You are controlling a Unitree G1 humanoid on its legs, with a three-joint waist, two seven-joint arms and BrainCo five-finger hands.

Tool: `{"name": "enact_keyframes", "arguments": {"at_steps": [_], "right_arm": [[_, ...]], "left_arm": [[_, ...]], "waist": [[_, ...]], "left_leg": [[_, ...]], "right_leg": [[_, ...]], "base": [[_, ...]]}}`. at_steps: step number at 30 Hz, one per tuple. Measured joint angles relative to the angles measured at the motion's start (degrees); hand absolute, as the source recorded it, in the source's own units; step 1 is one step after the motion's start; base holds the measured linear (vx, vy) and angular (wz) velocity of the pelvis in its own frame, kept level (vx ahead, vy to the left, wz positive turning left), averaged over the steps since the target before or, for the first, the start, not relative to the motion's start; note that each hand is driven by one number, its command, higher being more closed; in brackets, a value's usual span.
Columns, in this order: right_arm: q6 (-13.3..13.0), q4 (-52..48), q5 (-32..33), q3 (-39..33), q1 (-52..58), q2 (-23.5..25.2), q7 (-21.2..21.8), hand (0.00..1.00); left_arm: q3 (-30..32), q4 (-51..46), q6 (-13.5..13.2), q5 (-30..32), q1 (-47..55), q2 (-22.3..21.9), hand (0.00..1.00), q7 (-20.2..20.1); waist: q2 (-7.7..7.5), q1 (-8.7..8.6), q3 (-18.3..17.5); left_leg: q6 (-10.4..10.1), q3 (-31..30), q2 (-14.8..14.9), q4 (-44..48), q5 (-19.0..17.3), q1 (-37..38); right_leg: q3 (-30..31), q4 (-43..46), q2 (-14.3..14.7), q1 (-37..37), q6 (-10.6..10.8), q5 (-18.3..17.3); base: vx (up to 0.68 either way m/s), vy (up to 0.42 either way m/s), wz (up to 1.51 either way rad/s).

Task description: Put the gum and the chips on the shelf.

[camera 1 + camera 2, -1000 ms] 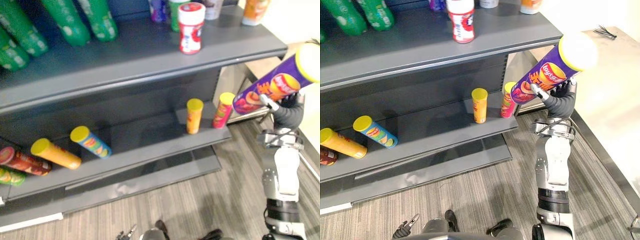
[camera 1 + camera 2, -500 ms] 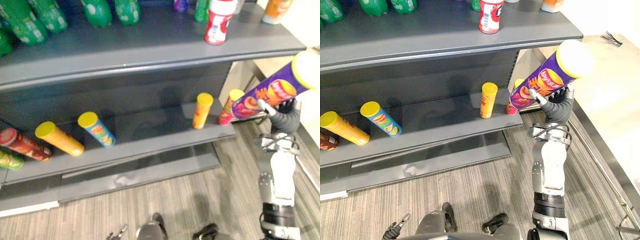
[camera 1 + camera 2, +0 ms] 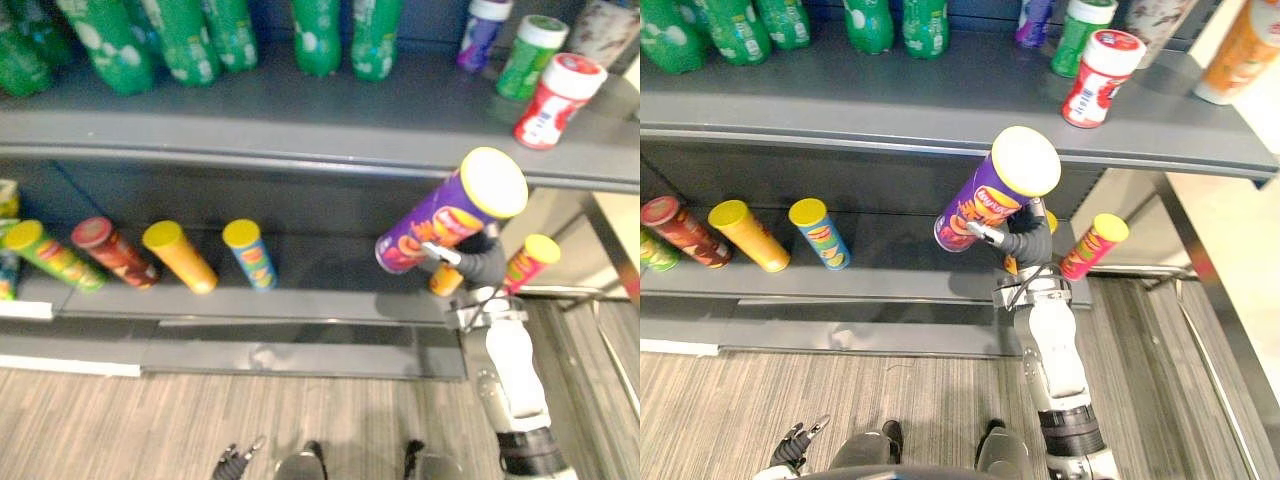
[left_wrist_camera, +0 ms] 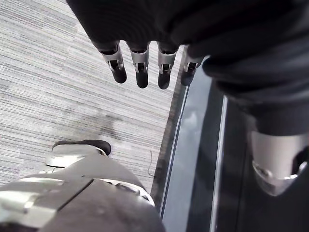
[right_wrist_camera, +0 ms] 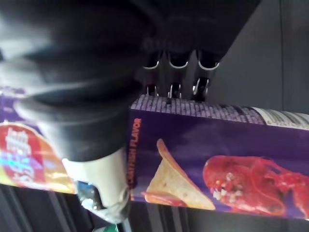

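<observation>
The right hand gripped the tilted chips can mid-frame; probably best righted over the lower shelf first.

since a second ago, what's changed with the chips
The right hand carried the purple chips can left, from past the shelf's right end to in front of the lower shelf. Its base is now left of the orange can and the red can. The view also shifted. The grip is unchanged, and the other cans stayed put. The left hand hangs open over the floor.
</observation>
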Motion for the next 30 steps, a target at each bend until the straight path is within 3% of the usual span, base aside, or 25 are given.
{"name": "enact_keyframes", "arguments": {"at_steps": [2,5,10,16,22,30], "right_arm": [[-0.12,-0.61,0.15,0.07,-0.02,0.05,0.26,1.00],[-0.19,-0.65,0.53,0.06,0.88,0.16,0.25,1.00],[-0.33,-3.72,3.07,0.03,5.05,0.33,0.98,1.00],[-0.51,-4.42,3.08,1.38,6.66,0.39,1.52,1.00],[-0.47,-4.52,3.28,4.25,7.23,1.38,2.13,1.00],[0.43,-1.95,9.36,18.27,8.65,1.34,5.52,1.00]], "left_arm": [[-0.05,-0.01,-0.22,0.00,0.16,-0.70,0.00,-0.02],[-0.12,0.15,-0.18,-0.04,0.59,-0.77,0.00,-0.06],[-1.66,0.13,-0.18,0.10,-0.25,-0.76,0.00,-0.18],[-1.56,1.16,-0.20,1.72,-0.58,-0.64,0.00,-0.11],[-1.70,2.22,-0.19,2.71,-0.92,-0.44,0.00,-0.01],[-2.87,2.35,-0.23,4.40,-1.52,-0.18,0.00,1.10]], "waist": [[1.05,0.47,0.16],[1.01,0.67,0.40],[0.95,0.08,0.32],[0.89,-0.24,-0.07],[0.95,-1.36,-1.02],[0.97,-1.39,-3.10]], "left_leg": [[-0.91,-0.51,1.91,0.52,-0.09,-1.76],[-2.71,-1.29,4.02,-0.97,0.75,-1.62],[-4.27,-3.62,4.05,-9.74,5.96,0.80],[-4.90,-3.10,3.98,-16.33,9.43,3.36],[-4.74,-2.96,3.72,-18.49,10.46,4.21],[-4.69,-1.53,3.51,-19.60,10.83,5.27]], "right_leg": [[-1.23,-3.67,2.07,0.59,0.33,0.30],[-2.02,-5.55,4.52,1.39,-0.58,0.98],[-5.02,-8.44,5.65,2.94,-2.05,1.28],[-5.13,-12.45,6.75,4.03,-2.59,3.19],[-5.07,-16.42,6.89,5.53,-2.40,5.35],[-4.15,-18.34,7.00,6.21,-2.30,6.53]], "base": [[0.05,-0.159,0.12],[0.01,-0.173,0.01],[0.04,-0.097,0.28],[0.05,-0.026,-0.01],[0.00,0.000,-0.01],[0.00,0.000,-0.07]]}}
